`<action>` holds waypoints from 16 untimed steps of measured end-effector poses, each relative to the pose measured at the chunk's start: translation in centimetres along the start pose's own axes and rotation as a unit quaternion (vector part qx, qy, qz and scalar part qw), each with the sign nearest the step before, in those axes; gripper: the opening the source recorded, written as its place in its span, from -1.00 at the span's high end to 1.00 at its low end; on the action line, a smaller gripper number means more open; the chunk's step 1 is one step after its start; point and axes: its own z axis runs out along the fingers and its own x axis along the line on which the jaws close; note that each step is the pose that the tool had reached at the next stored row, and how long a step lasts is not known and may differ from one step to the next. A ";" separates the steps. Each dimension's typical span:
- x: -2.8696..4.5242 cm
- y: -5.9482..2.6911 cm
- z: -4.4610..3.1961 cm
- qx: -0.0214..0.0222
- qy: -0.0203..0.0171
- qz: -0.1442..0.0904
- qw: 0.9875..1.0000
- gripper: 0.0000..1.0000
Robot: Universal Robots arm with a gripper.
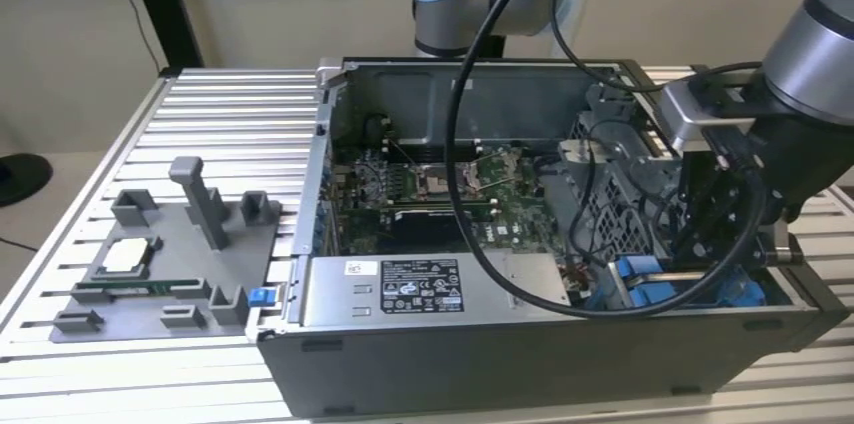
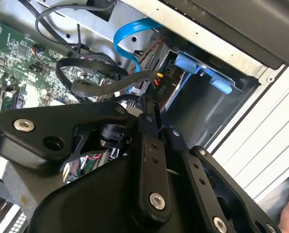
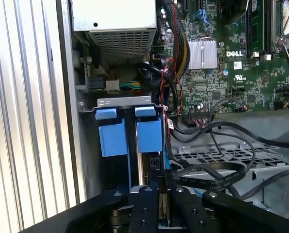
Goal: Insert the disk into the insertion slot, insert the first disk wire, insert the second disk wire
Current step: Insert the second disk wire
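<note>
black gripper (image 3: 160,194) is reaching into the grey metal drive bay with blue plastic rails (image 3: 124,136), jaws pinching together on a black wire connector (image 2: 143,103).

case (image 1: 534,244) on table (image 1: 214,94) | fixture tray (image 1: 160,264) at exterior view's left of case

I see the open computer case (image 1: 534,244) on the slatted surface (image 1: 200,124) — my arm (image 1: 814,54) reaches into its blue-railed insertion slot (image 1: 654,279); a grey fixture (image 1: 174,264) sits beside the case.
</note>
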 end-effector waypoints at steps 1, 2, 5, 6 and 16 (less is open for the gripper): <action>0.00 0.00 0.00 0.000 0.000 0.000 1.000 1.00; 0.00 0.00 0.00 0.000 0.000 0.000 1.000 1.00; 0.00 -0.01 0.00 0.000 0.000 0.000 1.000 1.00; 0.00 -0.01 0.00 0.000 0.000 0.000 1.000 1.00; 0.00 0.01 0.01 0.000 0.000 0.000 1.000 -1.00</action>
